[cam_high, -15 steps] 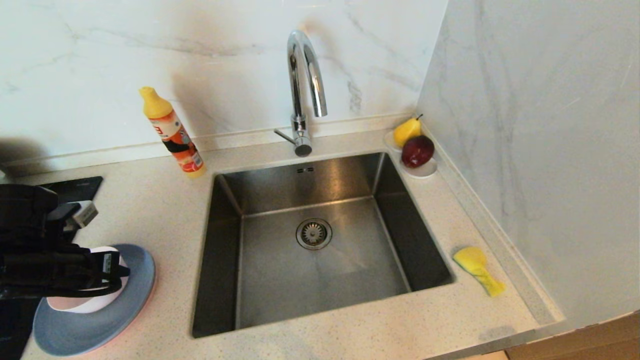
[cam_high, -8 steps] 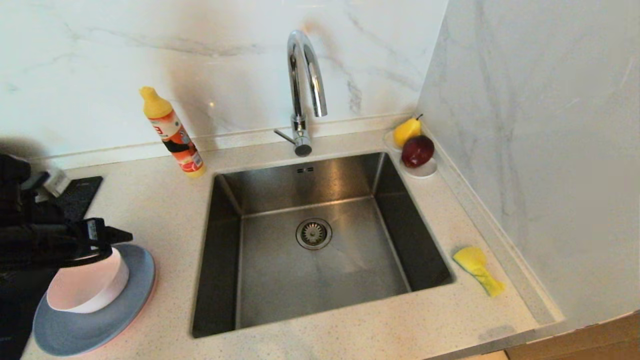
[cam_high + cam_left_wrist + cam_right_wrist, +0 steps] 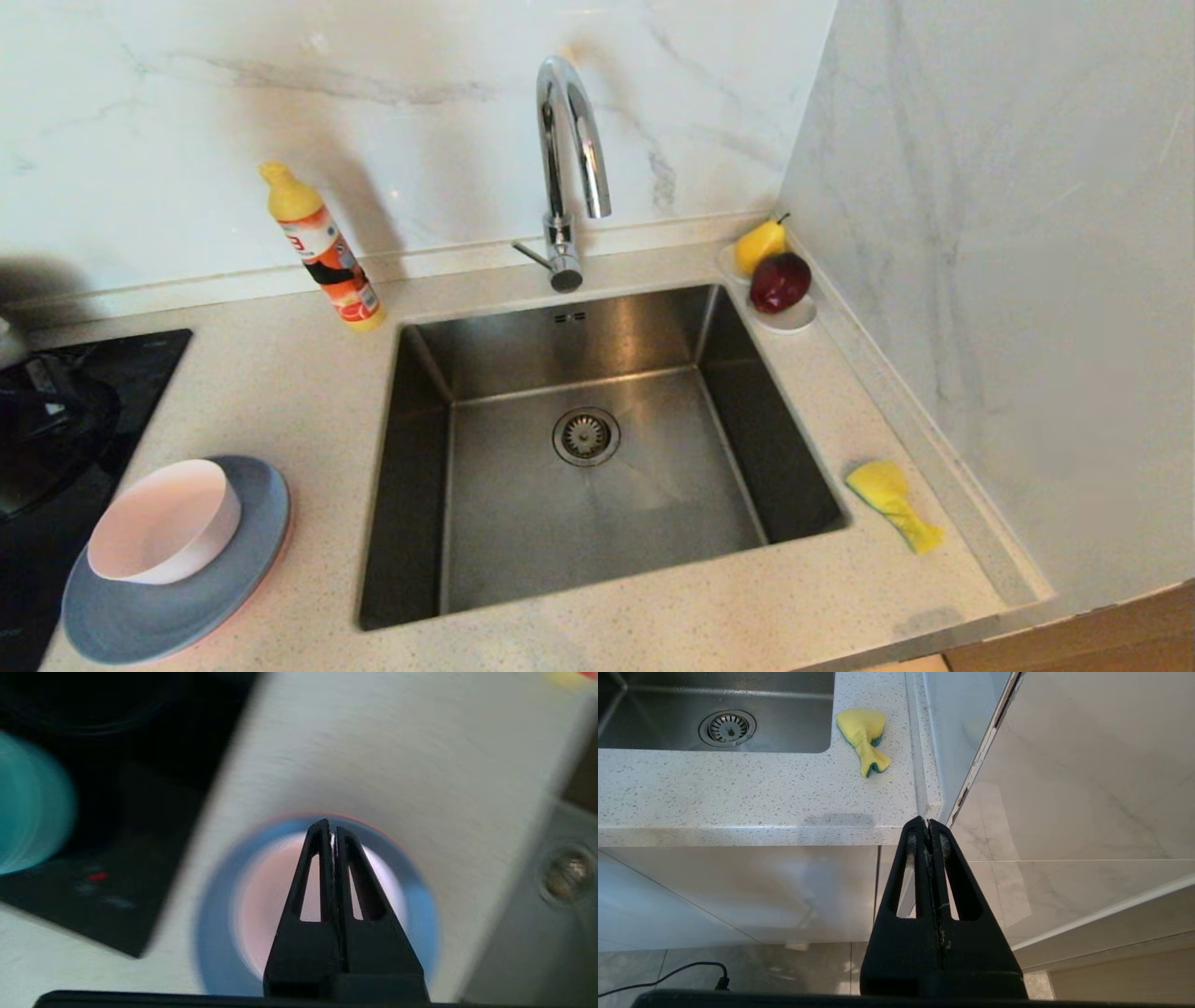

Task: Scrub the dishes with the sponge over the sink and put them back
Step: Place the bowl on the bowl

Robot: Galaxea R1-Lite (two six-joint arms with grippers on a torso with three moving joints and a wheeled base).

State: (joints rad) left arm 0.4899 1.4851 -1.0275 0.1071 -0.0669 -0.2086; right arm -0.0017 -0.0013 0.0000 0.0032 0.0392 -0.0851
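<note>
A pale pink-white bowl (image 3: 159, 523) sits upright on a blue-grey plate (image 3: 187, 611) on the counter left of the sink (image 3: 523, 532). A thin pink rim (image 3: 283, 546) shows under the plate. My left gripper (image 3: 331, 828) hangs shut and empty above the bowl (image 3: 266, 896) and plate (image 3: 215, 938); its dark arm (image 3: 42, 429) is at the far left edge. A teal bowl (image 3: 28, 807) stands blurred on the black cooktop. The yellow sponge (image 3: 889, 502) lies right of the sink. My right gripper (image 3: 928, 823) is shut, parked above counter height.
A chrome faucet (image 3: 565, 168) stands behind the sink, an orange detergent bottle (image 3: 322, 247) to its left. A white saucer (image 3: 789, 320) with a pear and a red apple sits in the back right corner. A black cooktop (image 3: 140, 350) lies at far left; a marble wall (image 3: 1008, 280) closes the right.
My left gripper let go of the pink-white bowl, drew back up and to the left, and shut. The bowl stays on the blue-grey plate. The right arm is still.
</note>
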